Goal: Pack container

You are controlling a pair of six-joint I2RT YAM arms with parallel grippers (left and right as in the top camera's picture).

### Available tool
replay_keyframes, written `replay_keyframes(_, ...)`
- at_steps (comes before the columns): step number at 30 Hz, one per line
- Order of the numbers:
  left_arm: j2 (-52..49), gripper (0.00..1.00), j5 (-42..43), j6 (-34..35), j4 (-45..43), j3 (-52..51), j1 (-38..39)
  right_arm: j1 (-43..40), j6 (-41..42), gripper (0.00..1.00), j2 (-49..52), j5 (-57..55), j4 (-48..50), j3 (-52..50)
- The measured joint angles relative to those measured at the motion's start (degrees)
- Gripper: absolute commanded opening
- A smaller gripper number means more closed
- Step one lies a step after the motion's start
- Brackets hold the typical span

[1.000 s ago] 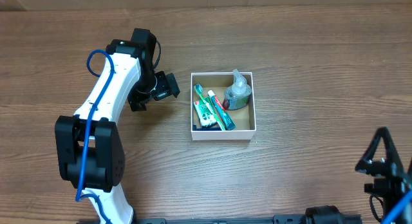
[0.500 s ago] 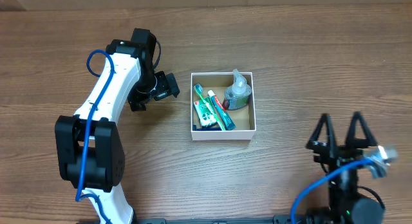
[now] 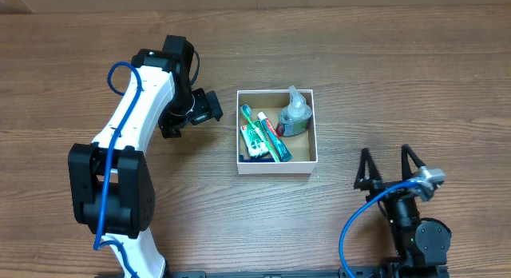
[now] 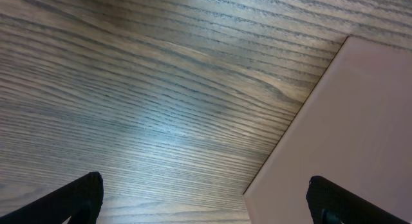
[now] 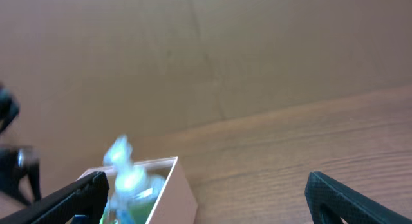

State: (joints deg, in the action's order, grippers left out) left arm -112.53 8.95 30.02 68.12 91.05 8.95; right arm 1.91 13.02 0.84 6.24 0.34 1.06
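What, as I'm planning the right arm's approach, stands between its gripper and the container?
Nothing visible does. Only bare wooden table lies between the open right gripper and the container. The left gripper sits off the container's opposite side, out of that path.

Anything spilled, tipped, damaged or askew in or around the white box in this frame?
Nothing stands out. The container sits flat on the table, walls intact. The bottle and toothbrush rest inside it, nothing spilled outside. The left gripper and right gripper are open, both apart from it.
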Motion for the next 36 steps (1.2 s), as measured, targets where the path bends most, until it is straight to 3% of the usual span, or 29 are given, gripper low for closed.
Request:
replay_keyframes(5, 0.0, 1.0, 0.0, 0.0, 0.0, 0.0, 0.0, 0.0, -9.09, 1.0, -0.04, 3.5, -4.33, 0.0)
replay_keyframes(9, 0.0, 1.0, 0.0, 0.0, 0.0, 0.0, 0.0, 0.0, -11.39, 1.0, -0.04, 3.87, -4.33, 0.0)
replay_keyframes(36, 0.13, 1.0, -0.09, 0.0, 0.02, 0.0, 0.31, 0.0, -12.83, 1.0, -0.04, 3.91, -4.33, 0.0)
